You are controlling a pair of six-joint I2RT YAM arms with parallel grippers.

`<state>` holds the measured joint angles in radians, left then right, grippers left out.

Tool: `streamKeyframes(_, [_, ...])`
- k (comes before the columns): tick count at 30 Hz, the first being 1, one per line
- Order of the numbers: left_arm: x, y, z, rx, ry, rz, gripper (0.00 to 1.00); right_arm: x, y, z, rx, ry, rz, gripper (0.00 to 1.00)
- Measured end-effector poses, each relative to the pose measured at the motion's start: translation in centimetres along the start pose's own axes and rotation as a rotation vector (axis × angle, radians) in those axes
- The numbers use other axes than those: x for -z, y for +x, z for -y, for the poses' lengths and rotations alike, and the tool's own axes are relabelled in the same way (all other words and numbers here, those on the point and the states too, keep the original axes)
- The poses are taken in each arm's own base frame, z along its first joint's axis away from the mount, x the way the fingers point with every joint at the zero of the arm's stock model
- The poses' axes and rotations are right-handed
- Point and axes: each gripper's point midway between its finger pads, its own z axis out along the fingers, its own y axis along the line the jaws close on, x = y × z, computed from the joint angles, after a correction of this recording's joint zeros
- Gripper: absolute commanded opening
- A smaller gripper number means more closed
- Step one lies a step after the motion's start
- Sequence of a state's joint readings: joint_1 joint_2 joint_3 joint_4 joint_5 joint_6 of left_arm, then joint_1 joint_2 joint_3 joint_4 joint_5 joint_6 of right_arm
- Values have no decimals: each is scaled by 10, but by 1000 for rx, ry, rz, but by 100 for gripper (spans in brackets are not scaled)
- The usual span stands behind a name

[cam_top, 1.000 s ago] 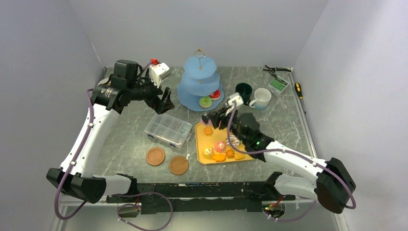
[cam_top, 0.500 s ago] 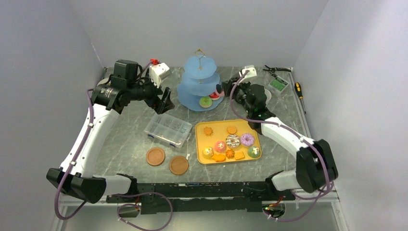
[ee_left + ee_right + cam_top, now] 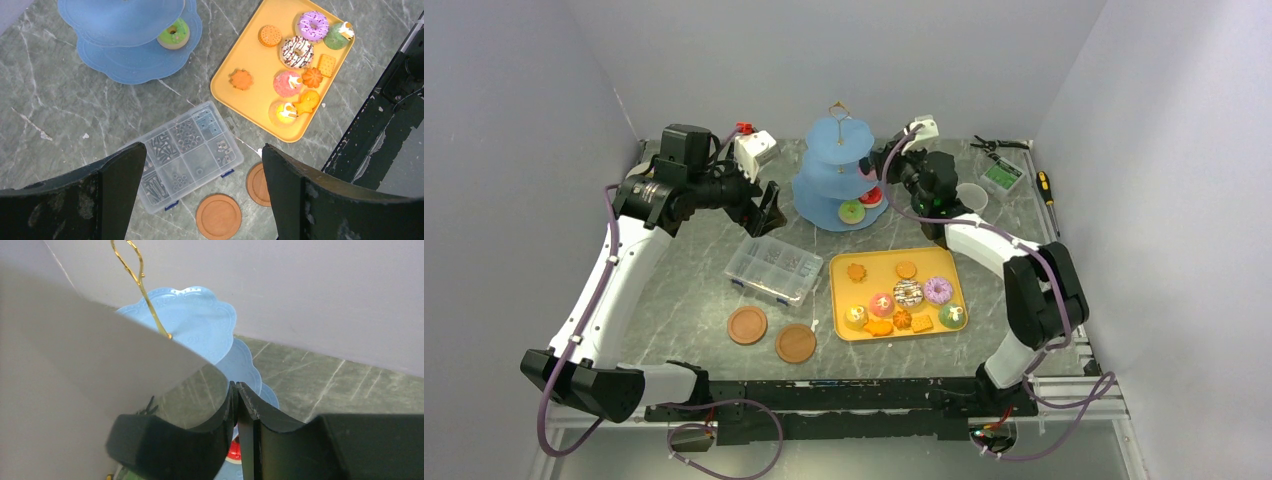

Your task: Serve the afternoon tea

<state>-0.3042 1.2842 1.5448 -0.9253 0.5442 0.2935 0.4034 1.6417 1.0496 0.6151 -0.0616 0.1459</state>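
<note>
**Hovering at the Stand, Sweets Mostly on the Tray**

The right gripper [image 3: 880,168] hangs just beside the right edge of the light-blue three-tier stand [image 3: 839,135], about level with its middle tier. Its arm stretches over the back of the marble-patterned table [image 3: 684,290]. The right wrist view looks past the fingers at the top tier and the gold loop [image 3: 132,262] rising from it. In that view the dark finger shapes crowd together low in the picture. I cannot tell how far the jaws stand apart, but most likely something sits between them.

The left gripper [image 3: 767,205] hovers to the left of the stand, above the clear compartment box [image 3: 187,155]. Its jaws are spread wide and hold nothing.

On the stand's bottom tier lie a green doughnut [image 3: 852,211] and, just beside it to the right, a red piece [image 3: 871,196].

The yellow tray [image 3: 879,262] sits in front of the stand, apart from it. It carries a purple doughnut [image 3: 939,290], a chocolate-striped doughnut [image 3: 908,292], a pink cake [image 3: 881,303], a green cake [image 3: 951,315] and several orange and tan biscuits.

The white mug [image 3: 972,193] shows partly behind the right arm. Two round wooden coasters [image 3: 747,325] lie side by side on the table, near the front of the box and left of the tray.
</note>
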Motion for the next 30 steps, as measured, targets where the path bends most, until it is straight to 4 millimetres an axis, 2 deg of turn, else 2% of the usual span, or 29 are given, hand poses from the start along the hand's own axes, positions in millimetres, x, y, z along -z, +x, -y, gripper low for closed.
streamKeyframes(10, [0, 0, 0, 0, 0, 0, 92, -20, 27, 8, -9, 8, -18, 41])
streamKeyframes(13, [0, 0, 0, 0, 0, 0, 92, -25, 29, 8, -10, 6, -7, 43])
streamKeyframes(18, [0, 0, 0, 0, 0, 0, 92, -32, 28, 8, -14, 4, 6, 56])
streamKeyframes(22, [0, 0, 0, 0, 0, 0, 92, -32, 28, 8, -15, 3, 8, 64])
streamKeyframes(25, [0, 0, 0, 0, 0, 0, 92, -30, 29, 9, -15, 5, 9, 67])
streamKeyframes(30, [0, 0, 0, -1, 0, 0, 92, -11, 37, 9, -17, 12, -10, 68])
